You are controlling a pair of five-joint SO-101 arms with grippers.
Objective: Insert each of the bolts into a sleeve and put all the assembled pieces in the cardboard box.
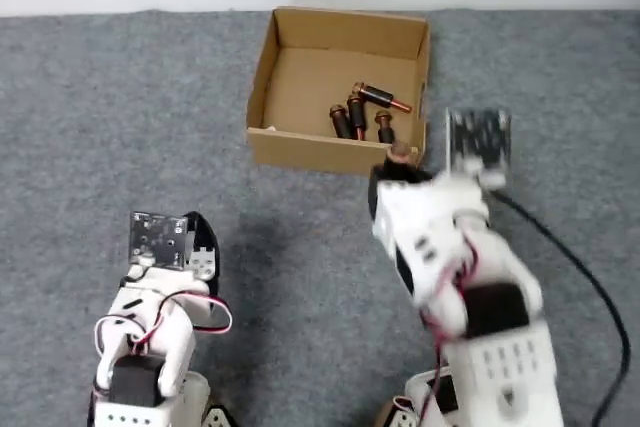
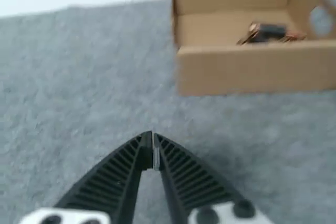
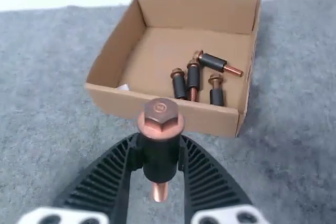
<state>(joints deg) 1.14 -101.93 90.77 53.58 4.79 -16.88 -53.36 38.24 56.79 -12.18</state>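
Clamped in right gripper (image 3: 158,142): sleeved bolt (image 3: 160,119), head up; at 12 o'clock, cardboard box (image 3: 121,100) holding four assembled pieces (image 3: 194,77); left gripper (image 2: 152,148) closed, empty.

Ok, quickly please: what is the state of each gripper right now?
Left gripper: closed, holding nothing.
Right gripper: closed on a sleeved bolt.

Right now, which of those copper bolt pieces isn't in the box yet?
The bolt piece gripped in the right arm's fingers, just outside the cardboard box, at its near wall; the other four pieces lie inside.
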